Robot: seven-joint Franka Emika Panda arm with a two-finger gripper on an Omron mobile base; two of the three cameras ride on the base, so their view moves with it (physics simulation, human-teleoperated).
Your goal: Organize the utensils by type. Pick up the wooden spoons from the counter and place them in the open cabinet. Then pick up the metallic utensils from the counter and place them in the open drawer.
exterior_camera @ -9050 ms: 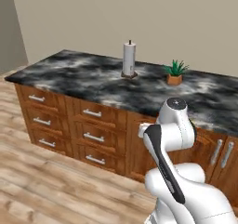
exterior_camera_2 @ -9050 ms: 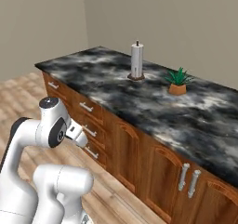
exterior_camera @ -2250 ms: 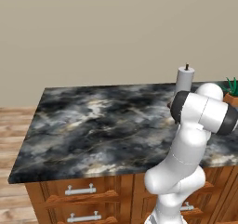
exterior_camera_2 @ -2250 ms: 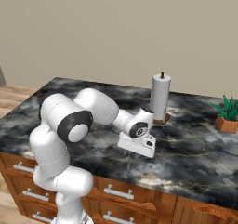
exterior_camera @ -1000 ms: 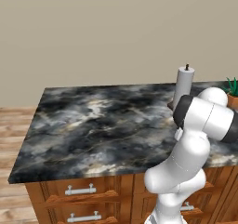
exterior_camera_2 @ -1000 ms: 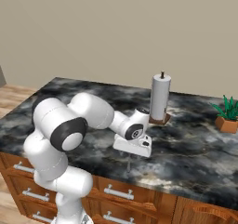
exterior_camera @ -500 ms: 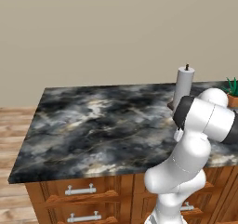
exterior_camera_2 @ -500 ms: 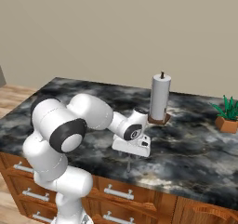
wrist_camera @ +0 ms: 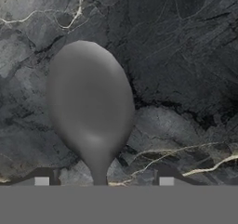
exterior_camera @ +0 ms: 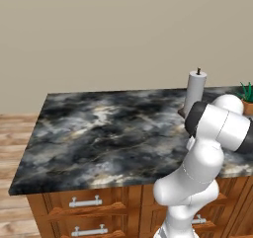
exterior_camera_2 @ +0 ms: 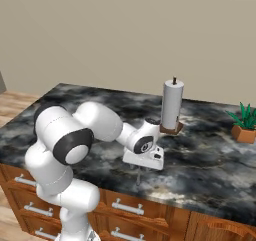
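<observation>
The arm has sunk lower to the dark marble bench (exterior_camera: pixel 99 133), its tool (exterior_camera_2: pixel 139 177) straddling the grey spoon (wrist_camera: pixel 90 111), grip unclear, beige wall behind.

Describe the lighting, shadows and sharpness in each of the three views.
Left base view: soft even light, no glare on the counter. Right base view: the gripper casts no clear shadow on the marble. Hand view: the grey spoon looms large, smoothly shaded and soft-edged; the marble veins look crisp.

Base driven along tabletop (exterior_camera_2: pixel 210 170) since start. Arm swung out, claw (exterior_camera_2: pixel 139 177) lowered low over grey metal spoon (wrist_camera: pixel 90 111); jaws narrowing.
</observation>
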